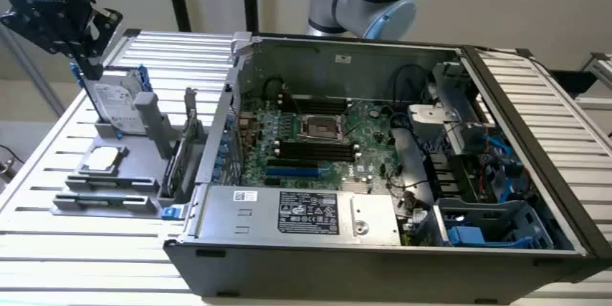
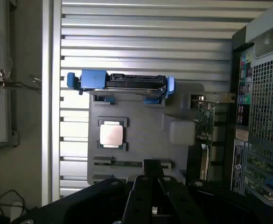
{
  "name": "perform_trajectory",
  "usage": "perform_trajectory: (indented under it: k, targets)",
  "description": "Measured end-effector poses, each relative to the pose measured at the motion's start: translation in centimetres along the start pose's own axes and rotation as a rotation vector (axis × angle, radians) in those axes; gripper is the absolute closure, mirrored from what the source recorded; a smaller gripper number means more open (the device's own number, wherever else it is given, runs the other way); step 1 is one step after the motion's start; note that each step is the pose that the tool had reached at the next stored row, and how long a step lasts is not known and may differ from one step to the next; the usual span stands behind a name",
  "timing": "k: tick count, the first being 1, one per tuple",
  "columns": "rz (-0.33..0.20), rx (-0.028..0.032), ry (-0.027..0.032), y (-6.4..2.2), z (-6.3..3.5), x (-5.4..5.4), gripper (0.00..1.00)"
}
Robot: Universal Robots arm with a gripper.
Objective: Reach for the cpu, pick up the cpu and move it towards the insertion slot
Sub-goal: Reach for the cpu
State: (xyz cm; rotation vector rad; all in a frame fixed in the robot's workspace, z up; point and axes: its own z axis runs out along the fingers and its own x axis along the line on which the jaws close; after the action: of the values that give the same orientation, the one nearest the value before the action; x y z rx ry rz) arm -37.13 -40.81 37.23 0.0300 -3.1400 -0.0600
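Cpu [image 1: 103, 159]: flat square chip, silver face up, lying in a shallow recess of a grey holder [image 1: 134, 177] on the slatted table [image 1: 57, 249], at the exterior view's left. Not lifted, and nothing touches it.

Gripper [image 1: 84, 59]: hangs high above the middle of the holder, on the cpu's side of the upright hard drive [image 1: 120, 109] and well apart from the cpu. In the wrist view the gripper [image 2: 151, 184] looks down on the cpu [image 2: 111, 135]. It is closed, and it holds no chip.

Insertion slot [image 1: 320, 128]: square silver frame with a dark centre, on the board inside the open computer case [image 1: 383, 256], beside the black memory slots [image 1: 316, 150] and well apart from the holder.

Hazards, as judged:
- The hard drive stands just beside the cpu's recess, so a descent taken too close could knock it.
- An off-centre grip could tip the chip against the recess edge or let it slip.
- The case wall and the upright card [image 1: 186, 141] stand between the holder and the slot, so a low carry could snag there.
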Motion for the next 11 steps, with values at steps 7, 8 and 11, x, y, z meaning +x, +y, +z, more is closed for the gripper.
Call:
perform_trajectory:
  k: [7, 8, 11]
  targets:
    - [0.0, 0.0, 0.0, 0.0, 0.0, 0.0, 0.89]
    - [0.0, 0.0, 0.0, 0.0, 0.0, 0.0, 0.89]
    - [0.0, 0.0, 0.0, 0.0, 0.0, 0.01, 0.89]
